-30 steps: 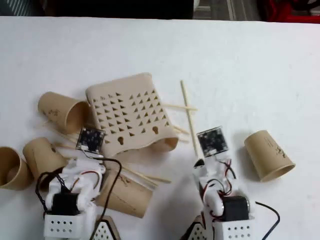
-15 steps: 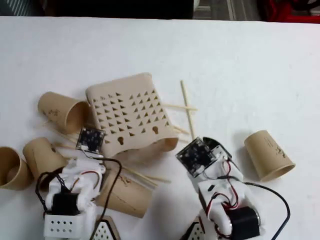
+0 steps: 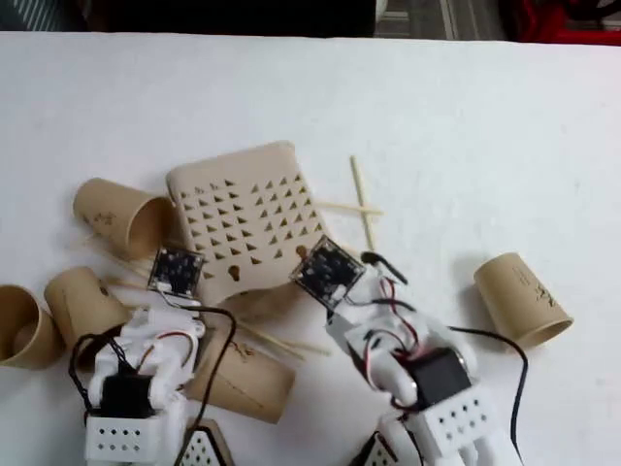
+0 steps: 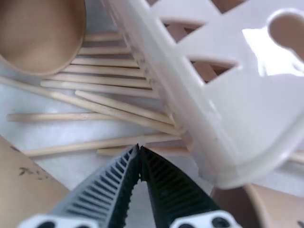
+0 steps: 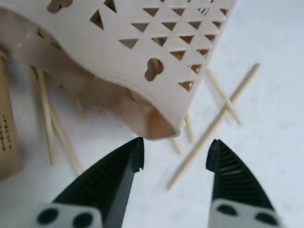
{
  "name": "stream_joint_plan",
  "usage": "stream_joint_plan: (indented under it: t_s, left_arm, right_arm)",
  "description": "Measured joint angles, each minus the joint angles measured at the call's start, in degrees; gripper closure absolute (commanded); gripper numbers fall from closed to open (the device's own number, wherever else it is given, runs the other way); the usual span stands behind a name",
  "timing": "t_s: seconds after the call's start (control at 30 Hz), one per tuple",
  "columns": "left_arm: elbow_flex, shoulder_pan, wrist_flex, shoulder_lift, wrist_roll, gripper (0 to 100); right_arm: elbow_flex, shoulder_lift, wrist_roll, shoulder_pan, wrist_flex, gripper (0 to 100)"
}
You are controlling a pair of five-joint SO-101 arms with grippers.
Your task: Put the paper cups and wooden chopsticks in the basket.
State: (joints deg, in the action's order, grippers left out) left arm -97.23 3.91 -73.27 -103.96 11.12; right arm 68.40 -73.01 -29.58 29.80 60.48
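Pale triangle-perforated basket (image 3: 247,218) overturned; left gripper (image 4: 140,153) clenched empty, right gripper (image 5: 176,145) spread.

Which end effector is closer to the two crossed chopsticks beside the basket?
Right. The right end effector, open, sits at the basket's corner with the crossed chopsticks just ahead. The left end effector, shut, is across the basket, over another chopstick pile.

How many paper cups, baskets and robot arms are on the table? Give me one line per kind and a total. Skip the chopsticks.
paper cups: 5, all in the open
basket: 1
robot arms: 2
Total: 8
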Motion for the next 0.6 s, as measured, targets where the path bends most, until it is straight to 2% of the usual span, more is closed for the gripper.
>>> stream_joint_plan:
  t_s: [0.4, 0.47, 0.57, 0.6]
  left_arm:
    - [0.0, 0.0, 0.0, 0.0, 0.0, 98]
    - [0.0, 0.0, 0.0, 0.0, 0.0, 98]
    - [0.0, 0.0, 0.0, 0.0, 0.0, 98]
    - [0.0, 0.0, 0.0, 0.0, 0.0, 98]
  right_arm:
    - [3.3, 14.3, 0.1, 0.3, -18.5, 78.3]
    - [3.9, 15.6, 0.1, 0.3, -22.1, 84.2]
    - [4.0, 15.8, 1.9, 0.3, -25.7, 98.1]
    - [4.0, 15.8, 2.0, 0.3, -26.7, 98.1]
